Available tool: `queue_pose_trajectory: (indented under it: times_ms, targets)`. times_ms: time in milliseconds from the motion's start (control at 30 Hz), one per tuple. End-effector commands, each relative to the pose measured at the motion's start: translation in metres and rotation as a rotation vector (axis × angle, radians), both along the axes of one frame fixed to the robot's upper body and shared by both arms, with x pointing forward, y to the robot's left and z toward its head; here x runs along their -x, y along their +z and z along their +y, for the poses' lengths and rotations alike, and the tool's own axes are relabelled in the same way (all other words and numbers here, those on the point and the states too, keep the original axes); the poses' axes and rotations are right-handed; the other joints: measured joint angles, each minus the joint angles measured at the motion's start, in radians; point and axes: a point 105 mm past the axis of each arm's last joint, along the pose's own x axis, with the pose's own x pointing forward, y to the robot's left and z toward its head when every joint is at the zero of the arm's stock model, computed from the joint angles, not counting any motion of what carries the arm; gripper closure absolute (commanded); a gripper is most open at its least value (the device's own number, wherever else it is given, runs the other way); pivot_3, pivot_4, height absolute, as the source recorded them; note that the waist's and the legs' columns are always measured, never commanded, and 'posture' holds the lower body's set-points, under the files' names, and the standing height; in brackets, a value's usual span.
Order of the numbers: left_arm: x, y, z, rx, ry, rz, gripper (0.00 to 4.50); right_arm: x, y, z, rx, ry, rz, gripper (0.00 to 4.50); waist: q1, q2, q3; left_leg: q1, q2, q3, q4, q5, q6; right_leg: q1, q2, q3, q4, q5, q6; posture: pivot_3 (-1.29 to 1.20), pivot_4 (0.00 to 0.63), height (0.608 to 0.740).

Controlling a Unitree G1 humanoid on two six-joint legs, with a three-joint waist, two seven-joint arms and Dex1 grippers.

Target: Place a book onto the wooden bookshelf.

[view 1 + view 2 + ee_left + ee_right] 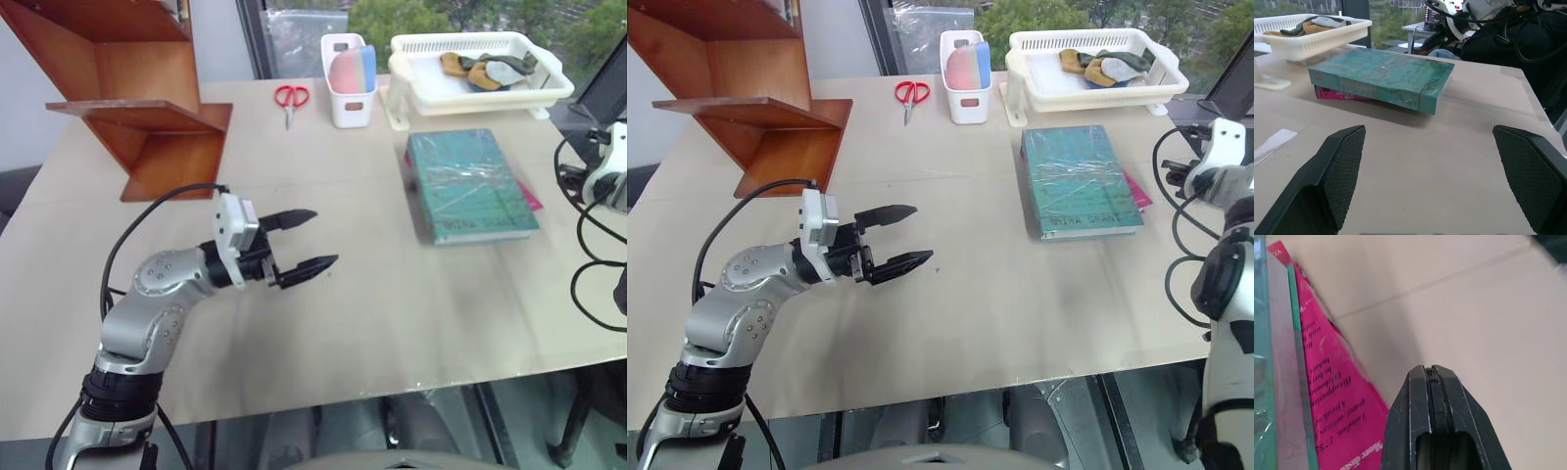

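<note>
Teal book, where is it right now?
The teal book lies flat on the table's right side in the head views, stacked on a pink book, just in front of the white basket.

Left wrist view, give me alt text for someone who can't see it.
A teal-green book lies flat on a magenta-pink book on a beige table, ahead of the open left gripper. A white basket holding small items stands beyond the books.

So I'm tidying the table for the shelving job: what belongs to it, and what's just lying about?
Job: teal book; wooden bookshelf.
Lying about: pink book underneath it; scissors; white bin; white basket.
</note>
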Motion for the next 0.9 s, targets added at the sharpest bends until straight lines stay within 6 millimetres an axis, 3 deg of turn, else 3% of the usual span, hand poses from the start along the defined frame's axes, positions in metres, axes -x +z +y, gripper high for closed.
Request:
queue_pose_trajectory:
  times_ms: [33,267,533,733,900]
  targets:
    - [0.006,0.007,0.002,0.0,0.005,-0.046,0.0,-0.004,0.016,0.001,-0.034,-0.005,-0.068,4.43,0.0,0.001,0.001,0.0,0.0,0.0,0.0,0.0,0.0,0.0,0.0,0.0,0.0,0.0,0.0,0.0,0.15,0.74]
    - [0.012,0.007,0.007,-0.001,0.04,-0.042,0.0,-0.003,-0.001,0.023,-0.073,0.132,0.004,4.43,0.001,0.001,0.001,0.0,0.0,0.0,0.0,0.0,0.0,0.0,0.0,0.0,0.0,0.0,0.0,0.0,0.15,0.74]
    - [0.011,0.016,0.002,-0.002,0.041,-0.048,0.0,0.005,-0.023,0.031,-0.023,0.237,0.113,4.43,0.001,0.001,0.001,0.0,0.0,0.0,0.0,0.0,0.0,0.0,0.0,0.0,0.0,0.0,0.0,0.0,0.15,0.74]
    - [0.008,0.02,-0.006,0.0,0.024,-0.048,0.0,-0.002,-0.007,0.009,0.04,0.085,0.008,4.43,0.003,0.001,0.001,0.0,0.0,0.0,0.0,0.0,0.0,0.0,0.0,-0.001,0.001,0.0,0.0,0.0,0.15,0.74]
    - [0.006,0.023,-0.007,-0.002,0.018,-0.051,0.0,-0.001,-0.012,0.001,0.068,0.014,0.019,4.43,0.002,0.001,0.001,0.0,0.0,0.0,0.0,0.0,0.0,0.0,0.0,0.0,0.001,0.0,0.0,0.0,0.15,0.74]
